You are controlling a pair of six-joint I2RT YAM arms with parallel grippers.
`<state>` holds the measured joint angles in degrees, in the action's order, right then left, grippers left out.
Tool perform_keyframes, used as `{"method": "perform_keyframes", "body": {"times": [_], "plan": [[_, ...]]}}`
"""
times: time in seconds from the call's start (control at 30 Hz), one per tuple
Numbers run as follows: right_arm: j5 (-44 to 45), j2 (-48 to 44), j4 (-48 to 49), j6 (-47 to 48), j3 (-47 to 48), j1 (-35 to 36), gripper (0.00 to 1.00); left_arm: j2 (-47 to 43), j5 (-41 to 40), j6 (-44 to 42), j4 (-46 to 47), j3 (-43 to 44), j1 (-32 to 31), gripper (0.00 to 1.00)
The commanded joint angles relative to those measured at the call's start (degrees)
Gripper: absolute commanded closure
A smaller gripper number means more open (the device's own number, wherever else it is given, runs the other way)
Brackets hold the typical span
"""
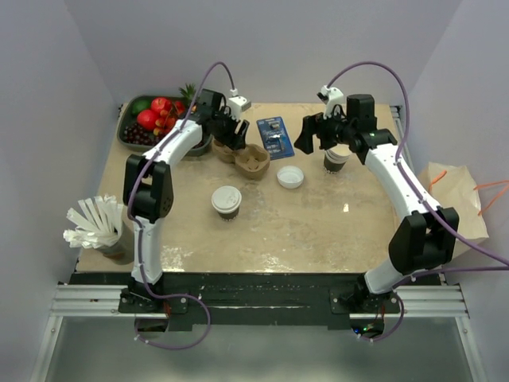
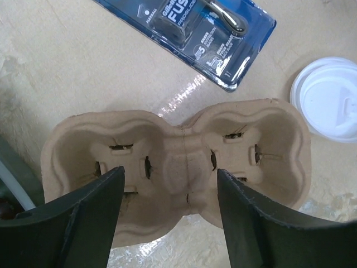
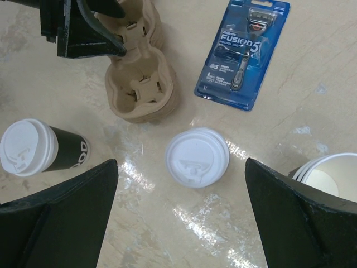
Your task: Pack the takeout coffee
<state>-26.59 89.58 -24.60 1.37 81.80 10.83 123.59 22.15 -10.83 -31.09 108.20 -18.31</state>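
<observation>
- The takeout coffee (image 1: 227, 201) stands upright with its lid on, alone near the middle of the table and well apart from both arms. Neither arm holds it, so I'd worry that a hasty sideways reach tips it and spills it.
- The pulp cup carrier (image 2: 178, 167) sits further back, apart from the cup. The left gripper (image 2: 167, 184) hangs over it with its jaws apart, clamped on nothing. A pinch on that thin pulp wall could crumple it or drag it askew.
- The Fusion5 razor pack (image 2: 195, 33) lies just behind the carrier, and a shoved carrier could ride into it.
- A loose white lid (image 3: 197, 158) lies near the carrier and could get knocked or grabbed by mistake.
- The right gripper (image 1: 312, 135) is spread wide and empty above that lid. The stack of lidless cups (image 3: 326, 176) is close by one finger, and coming down carelessly could topple it.
</observation>
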Motion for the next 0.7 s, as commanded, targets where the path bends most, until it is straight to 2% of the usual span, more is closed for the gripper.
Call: {"method": "perform_keyframes", "body": {"times": [0.0,0.27,0.67], "plan": [[-1.62,0.77,2.10,-0.93,0.38,-0.28,0.01,1.56,0.08,-1.56,-0.72,-0.10,-0.41,0.28],[-2.24,1.65,2.27,-2.60,0.55,-0.28,0.01,2.88,-2.20,-1.47,0.06,0.69,-1.47,0.29],[-1.80,2.09,2.45,-2.68,0.03,-0.37,0.01,3.24,-1.50,-2.26,-0.81,0.61,-2.17,0.44]]}}
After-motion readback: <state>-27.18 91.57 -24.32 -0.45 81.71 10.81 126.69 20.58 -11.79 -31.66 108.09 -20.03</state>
